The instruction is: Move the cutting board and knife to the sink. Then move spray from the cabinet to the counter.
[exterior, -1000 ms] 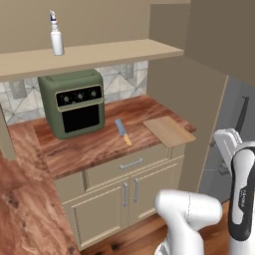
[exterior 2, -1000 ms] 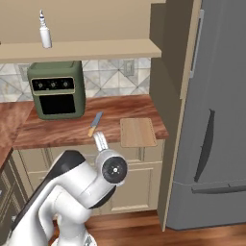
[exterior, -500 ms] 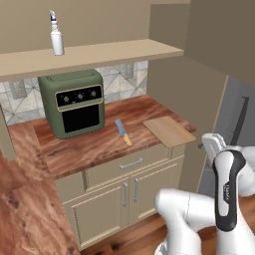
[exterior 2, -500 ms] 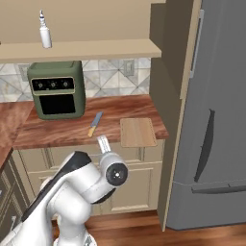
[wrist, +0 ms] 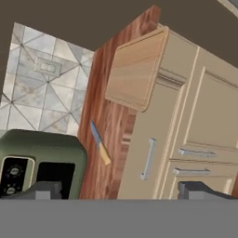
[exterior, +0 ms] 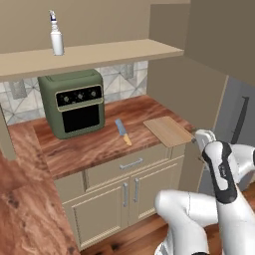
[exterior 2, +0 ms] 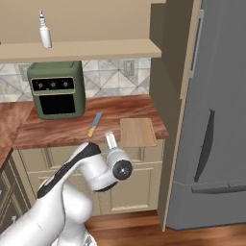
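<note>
The light tan cutting board (exterior: 168, 130) (exterior 2: 138, 132) (wrist: 135, 69) lies at the right end of the red-brown counter (exterior: 94, 144) (exterior 2: 57, 132), overhanging its front edge a little. The knife (exterior: 122, 131) (exterior 2: 94, 124) (wrist: 100, 142), grey-blue blade and yellow handle, lies to its left. The white spray (exterior: 57, 36) (exterior 2: 44, 31) stands on the cabinet shelf (exterior: 109, 51) (exterior 2: 96, 48). My gripper (wrist: 122, 190) is open and empty, out in front of the counter and facing the board and drawer fronts. The sink is out of view.
A green countertop oven (exterior: 72, 102) (exterior 2: 56, 89) stands at the back of the counter. A tall grey fridge (exterior 2: 211, 120) is to the right behind a tan side panel (exterior 2: 168, 96). Beige drawer and cupboard fronts (wrist: 195, 135) with metal handles are below.
My arm has swung leftwards, bringing the hand nearer the counter's right front corner. The board, the knife and the spray have stayed where they were. The jaws stayed open.
</note>
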{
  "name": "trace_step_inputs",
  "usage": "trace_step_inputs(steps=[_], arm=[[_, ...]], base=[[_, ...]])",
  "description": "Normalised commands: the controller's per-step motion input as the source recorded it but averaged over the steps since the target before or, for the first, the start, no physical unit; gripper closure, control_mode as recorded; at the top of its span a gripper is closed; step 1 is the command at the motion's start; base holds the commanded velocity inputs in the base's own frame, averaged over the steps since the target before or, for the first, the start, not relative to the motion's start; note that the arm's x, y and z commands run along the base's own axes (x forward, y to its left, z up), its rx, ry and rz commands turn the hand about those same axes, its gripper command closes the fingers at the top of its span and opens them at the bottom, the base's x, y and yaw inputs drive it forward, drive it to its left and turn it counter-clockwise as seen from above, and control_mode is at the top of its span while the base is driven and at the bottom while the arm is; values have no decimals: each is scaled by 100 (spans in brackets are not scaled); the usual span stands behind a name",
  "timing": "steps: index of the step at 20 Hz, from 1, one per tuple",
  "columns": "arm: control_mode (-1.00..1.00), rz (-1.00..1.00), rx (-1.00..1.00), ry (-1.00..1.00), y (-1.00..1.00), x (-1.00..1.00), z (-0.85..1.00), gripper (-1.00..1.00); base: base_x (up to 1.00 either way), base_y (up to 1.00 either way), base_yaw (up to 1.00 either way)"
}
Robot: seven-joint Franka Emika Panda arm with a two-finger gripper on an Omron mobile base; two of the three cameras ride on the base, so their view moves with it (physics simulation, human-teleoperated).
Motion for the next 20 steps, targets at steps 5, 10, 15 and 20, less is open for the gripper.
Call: trace_step_inputs(steps=[5, 10, 15, 20], arm=[[-100, 0, 9, 0, 0, 59, -29, -100], [-100, 0, 10, 0, -1, 30, -35, -100], [-100, 0, 3, -3, 0, 24, -16, -100], [-100, 0, 0, -8, 0, 22, -4, -100]], base=[[0, 0, 0], [0, 0, 0], [0, 0, 0], [0, 0, 0]])
